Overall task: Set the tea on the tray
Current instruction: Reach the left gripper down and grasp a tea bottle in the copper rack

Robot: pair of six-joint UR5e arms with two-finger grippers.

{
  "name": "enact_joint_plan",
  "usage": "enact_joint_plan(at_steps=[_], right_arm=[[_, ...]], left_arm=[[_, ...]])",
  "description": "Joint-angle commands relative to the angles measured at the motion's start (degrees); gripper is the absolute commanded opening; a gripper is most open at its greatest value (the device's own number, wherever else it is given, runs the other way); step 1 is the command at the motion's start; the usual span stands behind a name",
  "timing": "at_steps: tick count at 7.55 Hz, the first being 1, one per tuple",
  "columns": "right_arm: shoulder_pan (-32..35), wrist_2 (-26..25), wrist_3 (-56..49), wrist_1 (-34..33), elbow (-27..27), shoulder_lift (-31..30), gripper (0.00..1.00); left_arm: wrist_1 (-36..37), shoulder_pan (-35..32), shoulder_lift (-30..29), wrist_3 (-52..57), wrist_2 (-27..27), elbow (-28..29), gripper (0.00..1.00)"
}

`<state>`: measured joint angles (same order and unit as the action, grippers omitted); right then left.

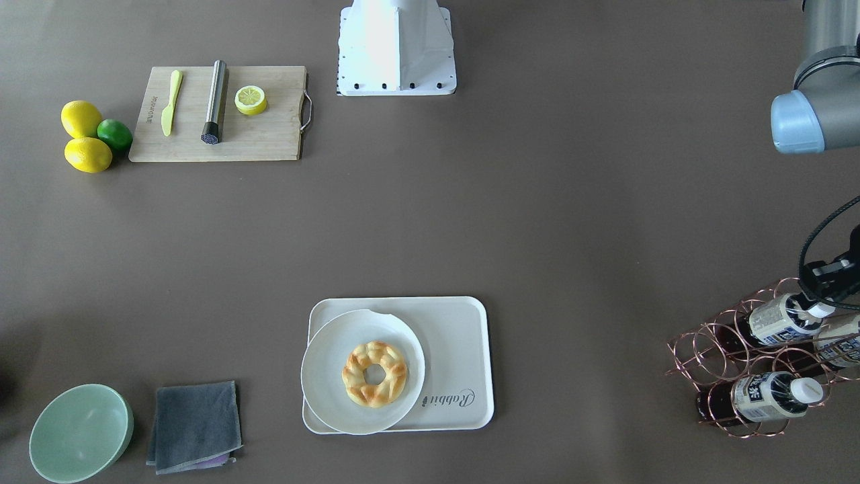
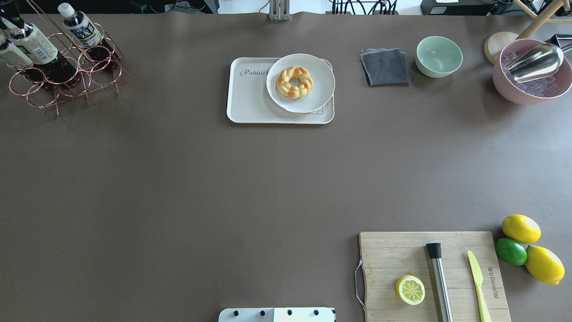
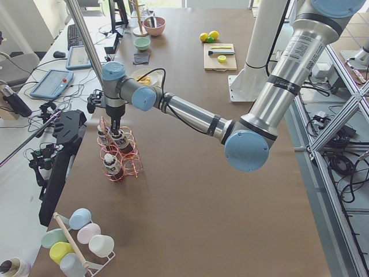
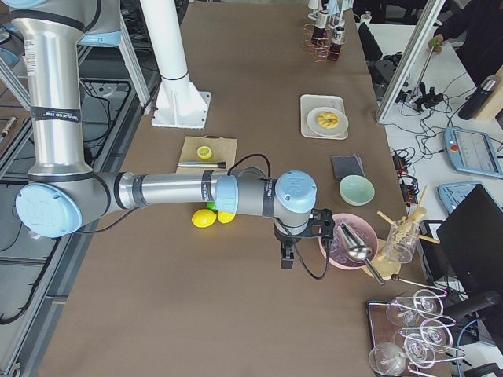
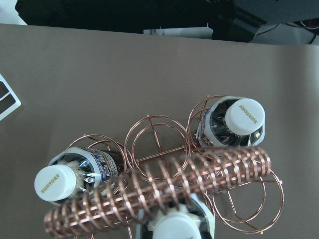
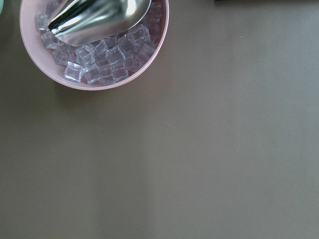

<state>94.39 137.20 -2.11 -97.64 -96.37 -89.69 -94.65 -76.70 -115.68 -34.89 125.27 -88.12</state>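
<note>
Three alike tea bottles stand in a copper wire rack at the table's far left end. One tea bottle points its white cap at my left gripper. The gripper is at that cap, and I cannot tell whether it is open or shut. The left wrist view looks down on the caps. The cream tray, marked "Rabbit", lies mid-table with bare room on its side nearest the rack. My right gripper shows only in the exterior right view, beside the pink bowl, so I cannot tell its state.
A white plate with a ring pastry covers half the tray. A green bowl and a grey cloth lie beyond it. A pink bowl of ice holds a metal scoop. A cutting board sits beside lemons.
</note>
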Motion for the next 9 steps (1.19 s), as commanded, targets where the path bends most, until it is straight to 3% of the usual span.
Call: enact_joint_plan(at_steps=[1,9], right_arm=[[0.00,0.00,0.00,-0.01,0.22,-0.13,1.00],[0.00,0.35,0.00,-0.01,0.22,-0.66,1.00]], left_arm=[[1.74,-1.09,0.72,0.00,-0.11,-3.97,0.00],[14.57,-4.08,2.92,1.58,-0.20,-18.56,0.00]])
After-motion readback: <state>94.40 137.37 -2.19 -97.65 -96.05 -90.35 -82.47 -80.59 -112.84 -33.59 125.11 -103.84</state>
